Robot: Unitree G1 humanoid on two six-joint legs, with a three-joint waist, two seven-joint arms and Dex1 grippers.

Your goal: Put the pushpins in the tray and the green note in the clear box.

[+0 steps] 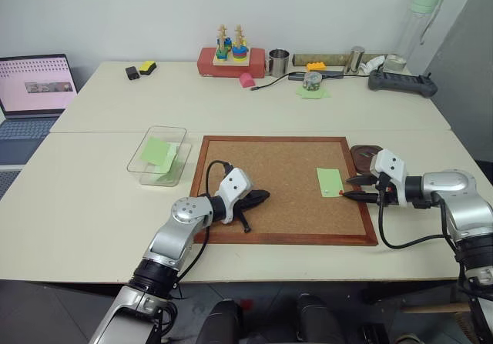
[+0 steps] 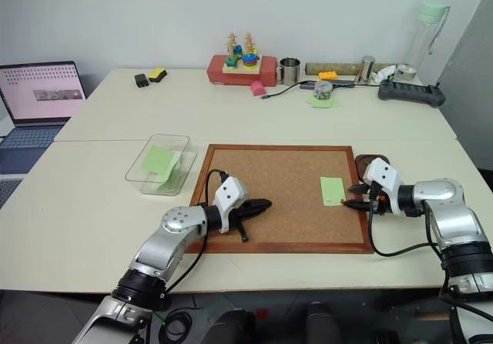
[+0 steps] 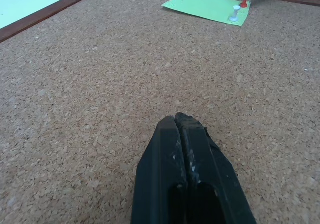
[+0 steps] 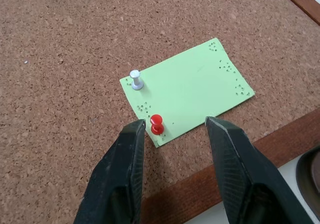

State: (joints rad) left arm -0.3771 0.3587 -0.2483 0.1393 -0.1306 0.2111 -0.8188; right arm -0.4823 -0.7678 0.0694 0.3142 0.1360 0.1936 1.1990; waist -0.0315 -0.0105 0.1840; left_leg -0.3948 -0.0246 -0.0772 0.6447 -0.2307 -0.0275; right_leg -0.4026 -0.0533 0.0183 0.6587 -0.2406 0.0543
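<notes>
Beige table, cork board (image 1: pixel 269 182) centred. Green note (image 4: pixel 187 88) pinned near board's right edge by red pushpin (image 4: pixel 156 123) and white pushpin (image 4: pixel 135 78). Right gripper (image 4: pixel 175 129) open, straddling note's corner beside red pin, poised to pull. Left gripper (image 3: pixel 184 126) closed, resting mid-board. Tray (image 1: pixel 368 156) just right of board; clear box (image 1: pixel 143 163) to the left.

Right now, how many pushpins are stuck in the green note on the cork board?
2: a red pushpin at the green note's corner nearest the open right claw, and a white pushpin at the neighbouring corner.
</notes>
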